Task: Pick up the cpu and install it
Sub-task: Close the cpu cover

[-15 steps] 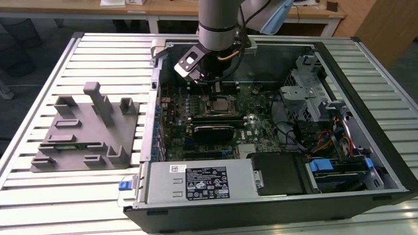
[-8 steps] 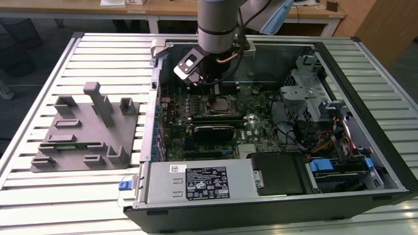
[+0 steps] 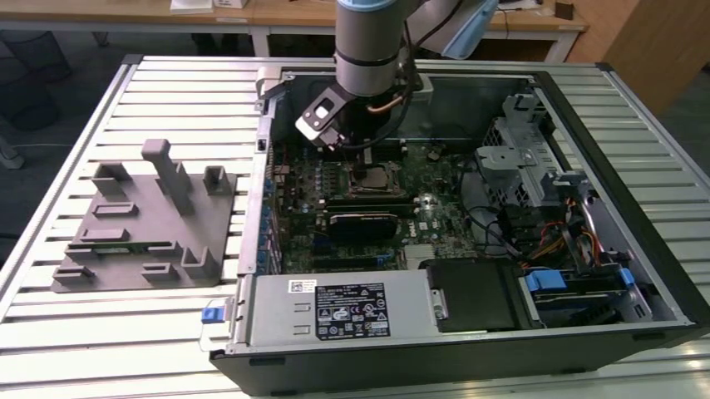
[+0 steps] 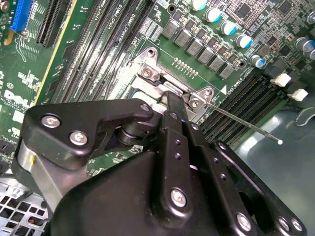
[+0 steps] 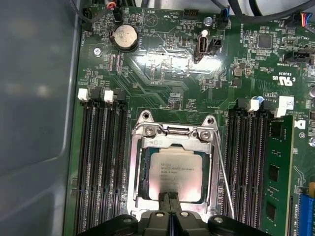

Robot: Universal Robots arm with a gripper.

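The claw (image 5: 170, 200) hangs over one edge of the cpu (image 5: 174, 173), its fingers closed together with no gap and gripping nothing, seemingly to offer a narrow tip for pressing rather than grasping. The cpu lies flat inside the metal-framed socket (image 5: 139, 167), apparently seated on its contacts, between memory slots (image 5: 101, 162) on the motherboard (image 5: 162, 64). The open computer case (image 3: 621, 108) rests on the slatted counter (image 3: 66, 332).

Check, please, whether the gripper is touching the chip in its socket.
Cannot tell. In the first wrist view the gripper overlaps the edge of the chip, but neither contact nor a gap shows plainly.
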